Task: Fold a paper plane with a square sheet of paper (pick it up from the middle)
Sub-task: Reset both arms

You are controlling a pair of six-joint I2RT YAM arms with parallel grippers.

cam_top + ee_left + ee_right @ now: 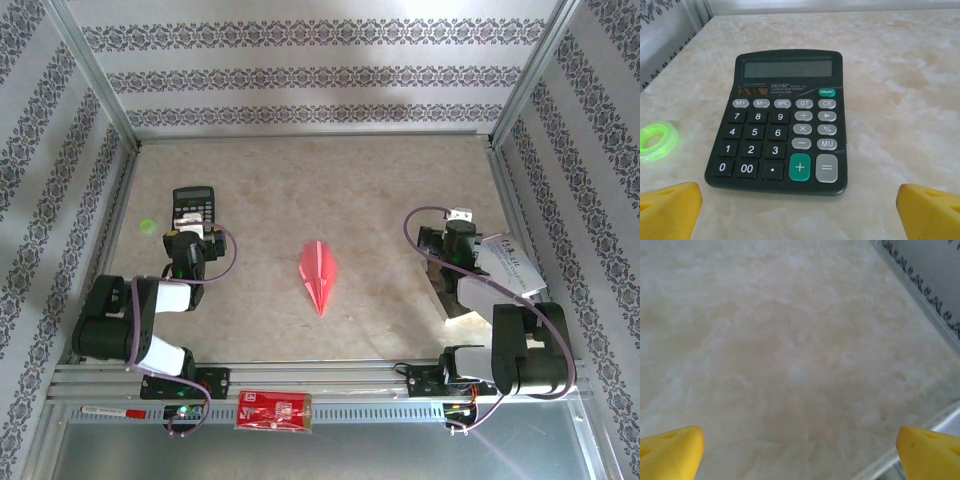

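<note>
Top external: 1 paper plane [319,275], 1 calculator [193,205]; left gripper [800,207], right gripper [800,450] both apart.

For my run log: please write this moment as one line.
paper plane: folded, lying free mid-table | left gripper: open, facing calculator | right gripper: open, over table

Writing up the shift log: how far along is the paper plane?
Done: the paper plane lies folded, a pointed dart on the table. In hand: nothing; left end effector open by the calculator, right end effector open over table. Left: apparently nothing.
</note>
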